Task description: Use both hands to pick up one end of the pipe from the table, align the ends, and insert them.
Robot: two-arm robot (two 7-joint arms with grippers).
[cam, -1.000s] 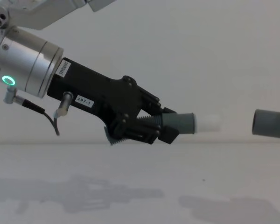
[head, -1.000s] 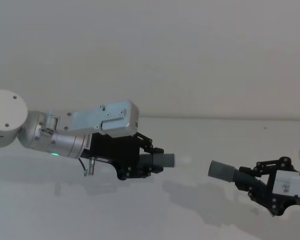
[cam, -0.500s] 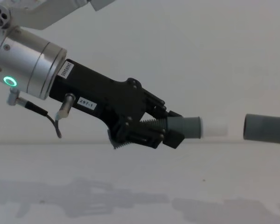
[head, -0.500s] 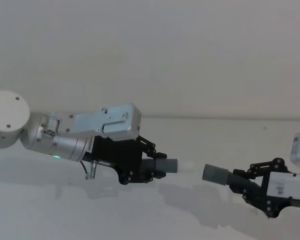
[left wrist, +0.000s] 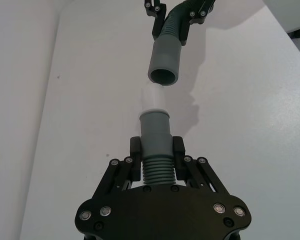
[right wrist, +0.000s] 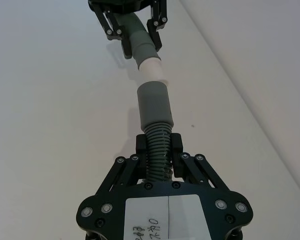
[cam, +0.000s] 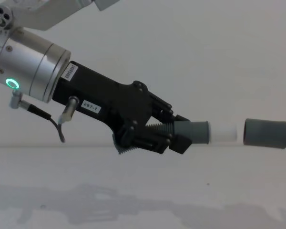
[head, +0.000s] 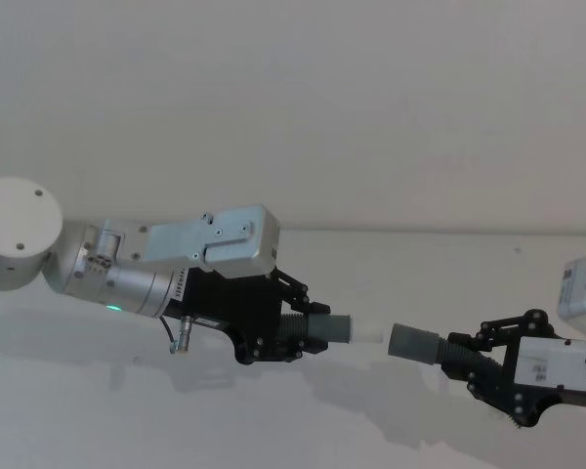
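Above the table [head: 391,274], clear of its white surface, both pipe pieces are held in the air so that their ends can meet without dragging.

Nearest in the left wrist view, the left gripper [left wrist: 156,159] has its jaws closed narrowly on the rear of its pipe piece's smooth grey cuff [left wrist: 155,129], where it meets the ribbed part. That grip leaves the front of the cuff and its short white tube tip [left wrist: 153,100] free and sticking out forward, which is what an insertion needs. In the chest view the same gripper [cam: 181,136] points slightly downward and toward the robot's right, with the white tip leading.

Farther along that line, the right gripper [head: 474,354] clamps its own ribbed piece [right wrist: 157,150] behind the cuff, so the open grey socket [left wrist: 165,55] faces the tip. Seen from the head, tip and socket stand just apart; in the chest view a thin gap shows between the white tip and the socket's rim [cam: 246,131].

The two axes look nearly in line, though the left wrist view suggests a slight angle between them. The step in hand appears to be the final closing of the gap; a small correction of angle may be wanted before the tip goes in.
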